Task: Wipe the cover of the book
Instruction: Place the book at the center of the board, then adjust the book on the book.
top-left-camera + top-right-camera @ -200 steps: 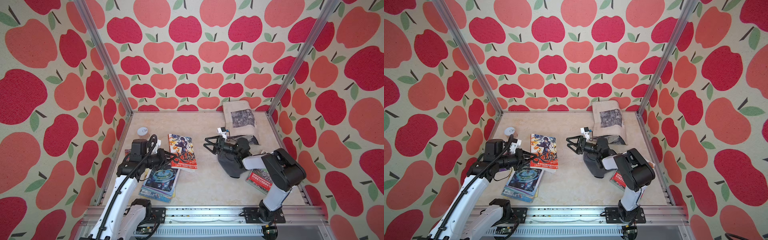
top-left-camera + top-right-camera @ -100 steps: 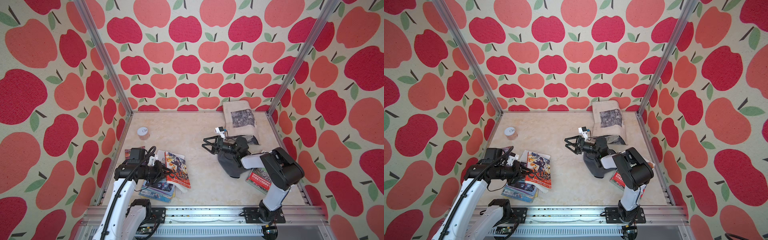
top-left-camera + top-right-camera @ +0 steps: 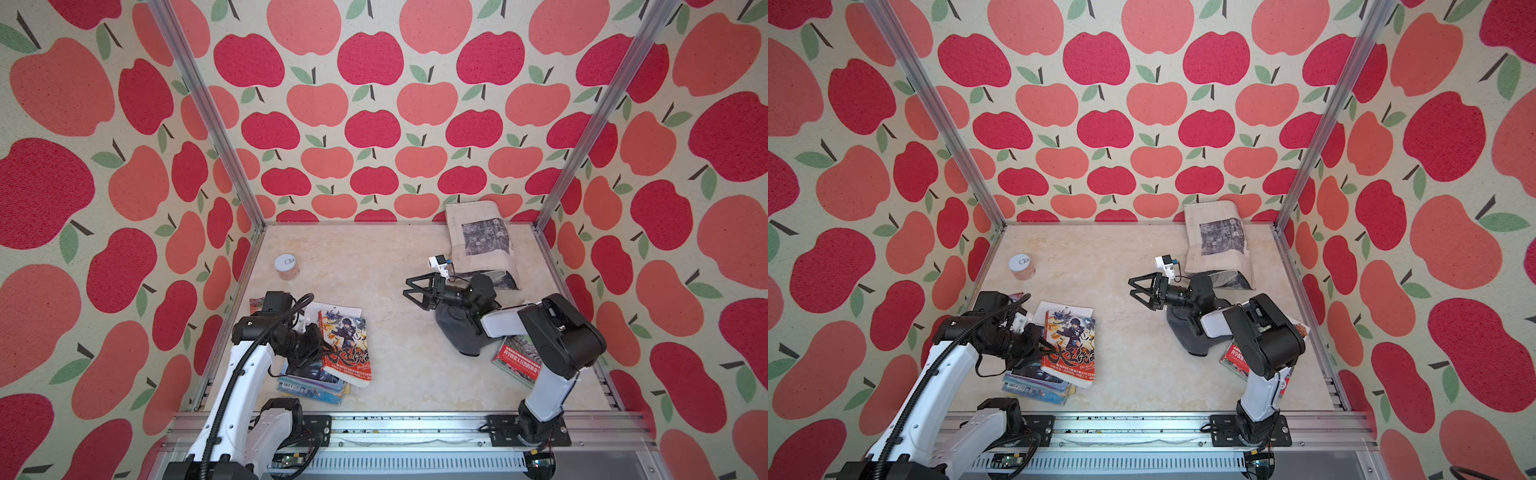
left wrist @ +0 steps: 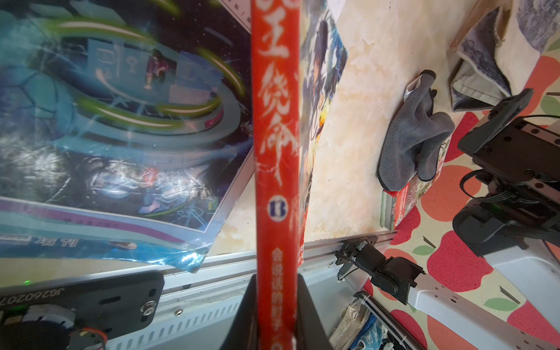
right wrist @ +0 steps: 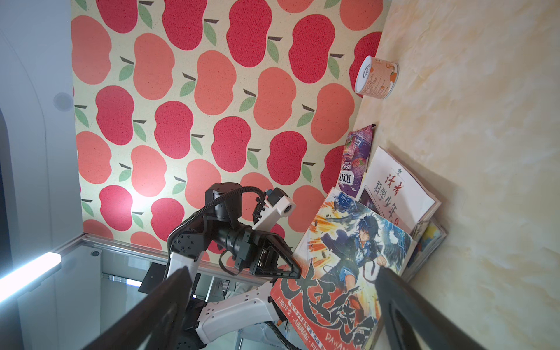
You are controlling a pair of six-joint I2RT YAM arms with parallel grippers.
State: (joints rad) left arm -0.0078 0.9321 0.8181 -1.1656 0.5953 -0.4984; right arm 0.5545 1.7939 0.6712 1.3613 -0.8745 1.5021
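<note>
The book [image 3: 347, 347] has a red spine and an anime figure on its cover. My left gripper [image 3: 323, 352] is shut on its spine edge, seen close up in the left wrist view as the red spine [image 4: 275, 145] between the black fingers [image 4: 307, 303]. The book is tilted, with its far edge on a stack of magazines [image 3: 309, 380]. The cover [image 5: 348, 266] faces my right gripper [image 5: 281, 269], which hangs open and empty over mid-table [image 3: 405, 287]. A grey cloth [image 3: 455, 334] lies crumpled under the right arm, apart from the gripper.
A small can [image 3: 286, 267] stands at the back left. A canvas bag [image 3: 482, 241] leans in the back right corner. A red and green book [image 3: 517, 361] lies under the cloth's edge. A white magazine [image 5: 397, 191] and a snack pouch [image 5: 354, 163] sit by the left wall.
My left gripper has pulled the book back towards the front left, onto the magazine stack. The right gripper has stayed open and nearly still.
</note>
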